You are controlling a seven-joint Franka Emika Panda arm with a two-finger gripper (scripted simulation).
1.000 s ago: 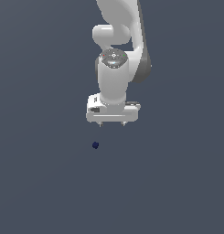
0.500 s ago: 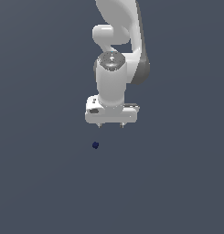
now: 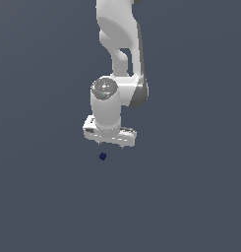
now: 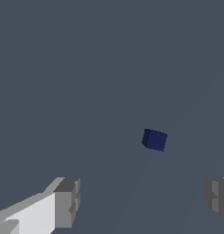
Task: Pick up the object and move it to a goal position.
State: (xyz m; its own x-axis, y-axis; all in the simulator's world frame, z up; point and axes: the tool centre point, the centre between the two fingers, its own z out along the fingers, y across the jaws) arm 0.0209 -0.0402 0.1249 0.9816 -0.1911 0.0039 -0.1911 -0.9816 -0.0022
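Rendered throughout, without real texture. Arm [image 3: 119, 44] above the gripper [image 3: 111, 143]: smooth white shell, plastic-like, soft sheen, with a glossy silvery cap [image 3: 105, 88] on the wrist joint and a darker grey matt band [image 3: 140, 93] beside that cap. Gripper body: same smooth white finish. Fingertips [image 4: 66, 202]: matt mid-grey pads with shallow ridged edges. Block [image 3: 103, 156] just below the gripper: dark navy, flat matt faces, sharp edges, no reflections. Ground [image 3: 191, 197] around the block: uniform slate-grey, smooth, matt, featureless.
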